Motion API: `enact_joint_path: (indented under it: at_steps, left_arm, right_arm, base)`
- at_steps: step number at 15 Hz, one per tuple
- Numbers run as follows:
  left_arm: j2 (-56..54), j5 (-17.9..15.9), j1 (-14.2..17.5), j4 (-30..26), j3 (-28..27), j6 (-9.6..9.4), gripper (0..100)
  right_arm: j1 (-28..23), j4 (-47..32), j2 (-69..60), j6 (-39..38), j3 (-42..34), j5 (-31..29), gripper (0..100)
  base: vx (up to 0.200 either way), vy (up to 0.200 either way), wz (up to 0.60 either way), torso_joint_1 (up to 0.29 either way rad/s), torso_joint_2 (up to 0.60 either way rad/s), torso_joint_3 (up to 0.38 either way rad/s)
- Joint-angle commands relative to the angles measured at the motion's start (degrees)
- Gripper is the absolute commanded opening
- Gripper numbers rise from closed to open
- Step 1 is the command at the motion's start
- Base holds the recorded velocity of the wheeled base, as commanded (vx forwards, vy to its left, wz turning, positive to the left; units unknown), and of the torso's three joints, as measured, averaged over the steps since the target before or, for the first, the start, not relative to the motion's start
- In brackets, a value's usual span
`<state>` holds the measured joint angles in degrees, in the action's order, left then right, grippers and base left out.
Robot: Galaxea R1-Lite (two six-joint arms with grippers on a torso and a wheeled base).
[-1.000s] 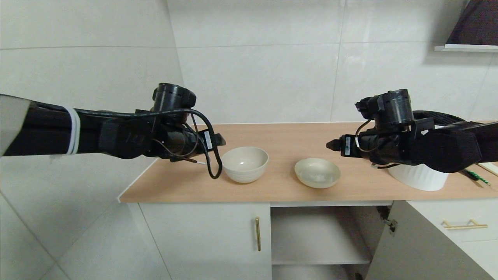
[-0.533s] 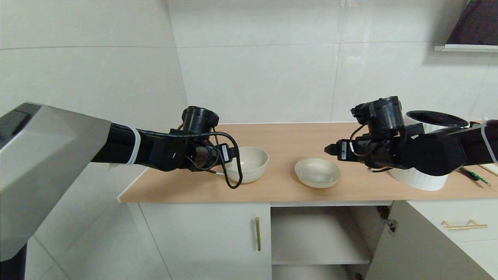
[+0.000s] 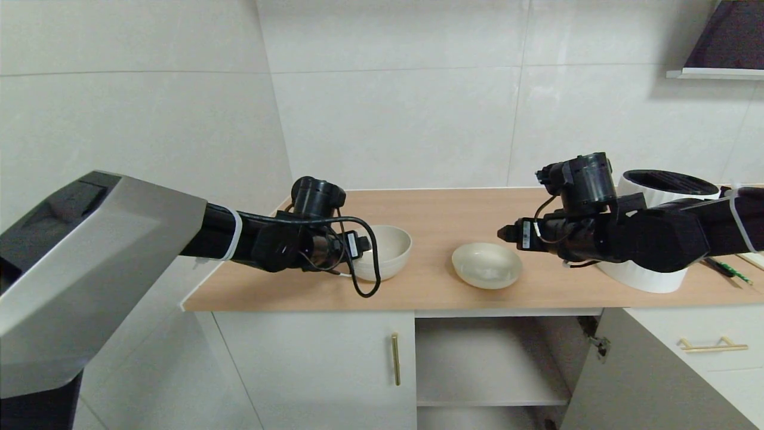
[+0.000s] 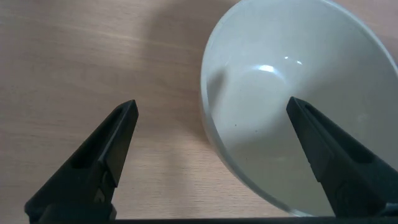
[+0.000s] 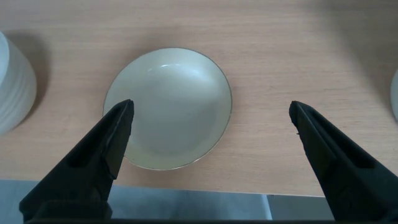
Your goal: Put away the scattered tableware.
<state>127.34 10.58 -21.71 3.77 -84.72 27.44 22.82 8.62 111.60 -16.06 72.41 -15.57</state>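
Deep cream ceramic bowl (image 3: pixel 391 245), shallow cream ceramic dish (image 3: pixel 487 264) with thin darker rim line, pale wood-grain countertop (image 3: pixel 441 215), ribbed white round pot (image 3: pixel 644 278) far right.

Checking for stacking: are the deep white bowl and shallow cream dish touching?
Apart. Head view shows bare wooden counter between deep white bowl and shallow cream dish.

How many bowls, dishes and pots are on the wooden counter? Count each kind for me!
deep cream round bowl: 1
shallow cream round dish: 1
white ribbed pot with a dark top: 1
Total: 3
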Motion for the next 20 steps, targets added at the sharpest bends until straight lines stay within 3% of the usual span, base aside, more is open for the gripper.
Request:
enact_joint_path:
  at_steps: [1, 8, 20]
  left_arm:
    - [-0.2, 0.1, 0.0, 0.0, 0.0, 0.07, 0]
    - [-2.8, 0.8, 0.0, 0.0, 1.0, 0.68, 0]
    - [-12.6, 0.8, -4.5, 0.2, 8.3, 0.24, 0]
  right_arm:
    - [0.0, 0.0, -0.2, 0.0, 0.0, 0.0, 100]
    - [-0.1, 0.0, 0.1, 0.1, -0.1, 0.1, 100]
    - [-2.7, 0.0, 11.0, 0.2, 2.3, -1.3, 100]
  base:
    - [0.0, 0.0, 0.0, 0.0, 0.0, 0.0]
    - [0.0, 0.0, 0.0, 0.0, 0.0, 0.0]
    - [0.0, 0.0, 0.0, 0.0, 0.0, 0.0]
